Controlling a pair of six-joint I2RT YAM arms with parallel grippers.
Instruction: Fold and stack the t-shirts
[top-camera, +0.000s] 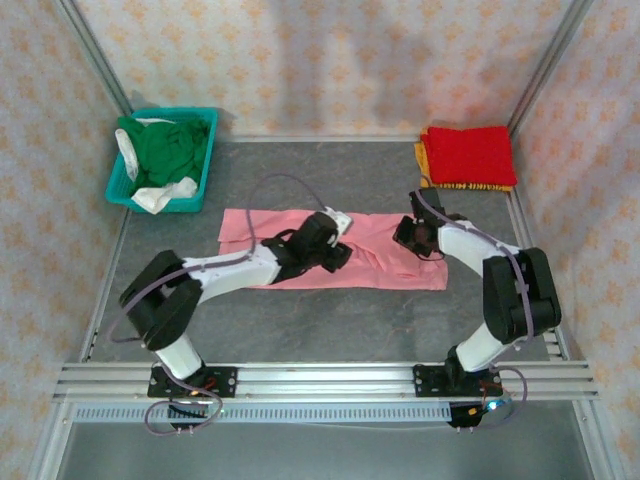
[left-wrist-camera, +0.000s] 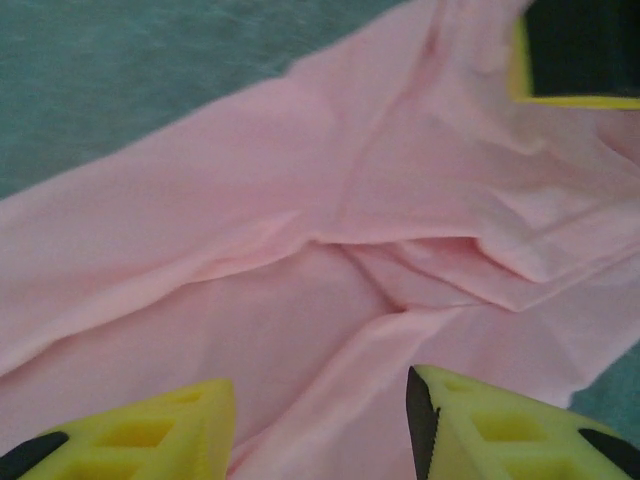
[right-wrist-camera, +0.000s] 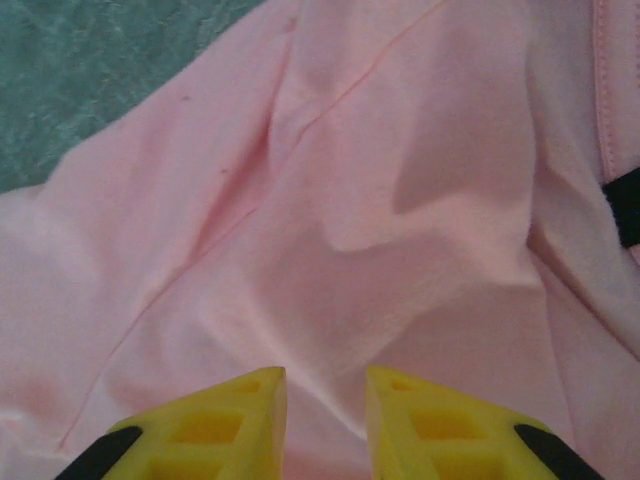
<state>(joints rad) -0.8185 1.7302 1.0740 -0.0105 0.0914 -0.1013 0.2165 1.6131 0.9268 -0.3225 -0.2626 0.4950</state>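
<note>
Desk (top-camera: 300, 330) carries the light pink t-shirt (top-camera: 385, 265), laid out as a long strip across the middle, and a folded red t-shirt (top-camera: 468, 155) at the far right corner. Looks mid-fold to me. Left tool (left-wrist-camera: 320, 382) hovers over the pink one with its jaws apart. Right tool (right-wrist-camera: 325, 375) is only narrowly parted, and neither grips cloth. Next move probably needs both to pinch an edge and fold it over evenly.

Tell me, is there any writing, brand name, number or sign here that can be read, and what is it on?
None: no readable text anywhere.
The pink t-shirt, the red t-shirt and the teal basket carry no visible lettering.
The patterned walls show only a repeated ornament, no words.
</note>
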